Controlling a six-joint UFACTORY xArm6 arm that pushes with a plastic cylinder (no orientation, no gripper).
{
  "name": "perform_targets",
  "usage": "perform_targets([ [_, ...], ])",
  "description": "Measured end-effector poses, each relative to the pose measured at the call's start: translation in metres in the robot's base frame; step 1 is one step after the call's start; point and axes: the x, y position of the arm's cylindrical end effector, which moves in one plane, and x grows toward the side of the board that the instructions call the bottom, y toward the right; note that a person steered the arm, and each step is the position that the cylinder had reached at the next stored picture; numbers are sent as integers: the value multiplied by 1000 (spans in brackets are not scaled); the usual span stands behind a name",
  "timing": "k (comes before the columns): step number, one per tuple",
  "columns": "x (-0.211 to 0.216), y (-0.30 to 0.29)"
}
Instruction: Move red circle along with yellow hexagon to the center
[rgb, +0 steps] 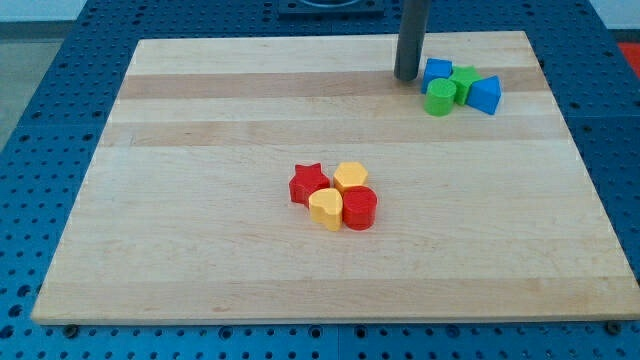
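Red circle and yellow hexagon clustered near mid-tabletop; my tip far right beside the blue and green blocks.

The arm carries no hand, only a dark rod, so nothing is grasped; my tip (406, 76) rests on the wooden tabletop (200, 230) at the far right, just left of a blue block (437, 70) whose shape is hard to make out. That block is packed with a green cylinder (441, 97), a second green block (464, 83) and a blue triangular block (485, 95). Well apart from the tip, near the middle of the tabletop, the red circle (359, 208) sits touching the yellow hexagon (351, 177) just beyond it. A yellow heart (325, 208) lies against the circle's left side, and a red star (309, 184) sits left of the hexagon.
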Motion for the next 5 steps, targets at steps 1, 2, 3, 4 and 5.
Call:
perform_targets([
  [1, 0, 0],
  [2, 0, -8],
  [3, 0, -33],
  [4, 4, -76],
  [5, 30, -89],
])
